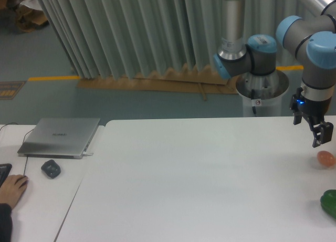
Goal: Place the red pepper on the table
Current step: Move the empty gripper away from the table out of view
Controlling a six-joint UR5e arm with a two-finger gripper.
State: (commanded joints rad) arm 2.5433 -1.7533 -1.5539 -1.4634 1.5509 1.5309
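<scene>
No red pepper shows in this view; it is hidden or out of frame. My gripper (314,136) hangs at the far right, well above the white table (199,179), with its dark fingers apart and nothing between them. Just below and to the right of it, a small orange egg-shaped object (326,158) lies on the table. A dark green pepper (329,202) lies nearer the front at the right edge, partly cut off by the frame.
An adjoining white desk (47,200) on the left holds a closed laptop (60,137), a dark mouse (51,168) and a person's hand (11,189). The robot's base pedestal (261,95) stands behind the table.
</scene>
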